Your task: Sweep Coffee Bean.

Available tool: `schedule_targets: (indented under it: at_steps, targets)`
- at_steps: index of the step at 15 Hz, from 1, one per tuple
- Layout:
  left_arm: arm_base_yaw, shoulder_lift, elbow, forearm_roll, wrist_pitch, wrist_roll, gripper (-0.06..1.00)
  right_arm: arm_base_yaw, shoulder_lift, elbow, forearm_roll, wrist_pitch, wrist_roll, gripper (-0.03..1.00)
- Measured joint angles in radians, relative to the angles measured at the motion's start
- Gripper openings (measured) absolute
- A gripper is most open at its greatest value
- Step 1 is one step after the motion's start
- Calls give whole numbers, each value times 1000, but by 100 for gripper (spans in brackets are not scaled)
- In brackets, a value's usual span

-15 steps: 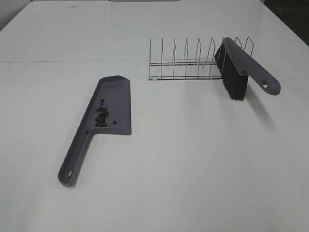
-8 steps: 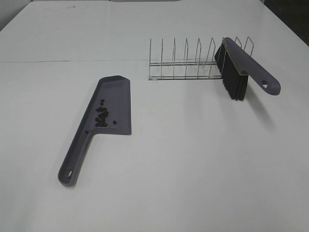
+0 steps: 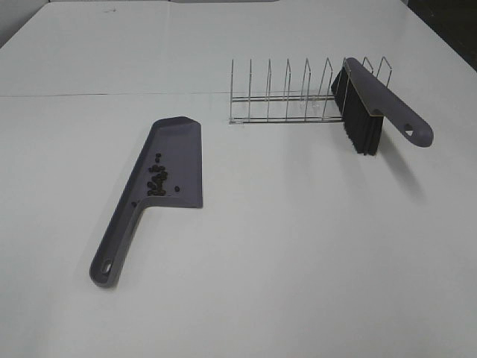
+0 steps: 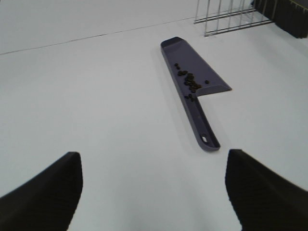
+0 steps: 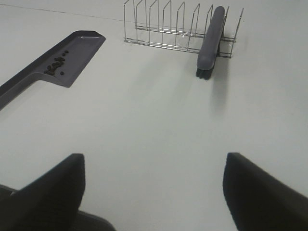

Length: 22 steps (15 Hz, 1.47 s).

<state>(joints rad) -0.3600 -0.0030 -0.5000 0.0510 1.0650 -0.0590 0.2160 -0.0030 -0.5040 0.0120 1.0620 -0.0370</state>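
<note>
The coffee bean [image 3: 157, 181] cluster lies inside the grey dustpan [image 3: 179, 153], near where the blade meets the handle; it also shows in both wrist views, as coffee bean [image 4: 191, 83] and coffee bean [image 5: 55, 65]. The dustpan [image 4: 195, 67] lies flat on the white table, its handle [image 3: 115, 242] pointing toward the front left. A grey brush [image 3: 387, 104] with black bristles [image 3: 359, 123] leans in the wire rack [image 3: 287, 97] at the back right. My left gripper [image 4: 153, 192] is open and empty, well back from the dustpan. My right gripper [image 5: 153, 192] is open and empty too. Neither arm shows in the high view.
The white table [image 3: 298, 246] stretches around everything. A seam [image 3: 89, 95] runs across it at the back. The rack [image 5: 173, 29] with the brush [image 5: 211, 41] stands behind the dustpan [image 5: 77, 53].
</note>
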Motion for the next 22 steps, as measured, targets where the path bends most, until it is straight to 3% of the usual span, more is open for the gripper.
schedule_targets:
  at_steps: [2, 3, 5, 22]
  targets:
    - [148, 0, 0, 0, 0, 2, 74, -67, 0, 0, 0, 0, 0, 67]
    - [311, 0, 0, 0, 0, 2, 74, -147, 0, 0, 0, 0, 0, 67]
    - [374, 0, 0, 0, 0, 2, 74, -182, -2, 0, 0, 0, 1, 67]
    - [352, 0, 0, 1, 0, 7, 74, -200, -2, 0, 0, 0, 2, 67]
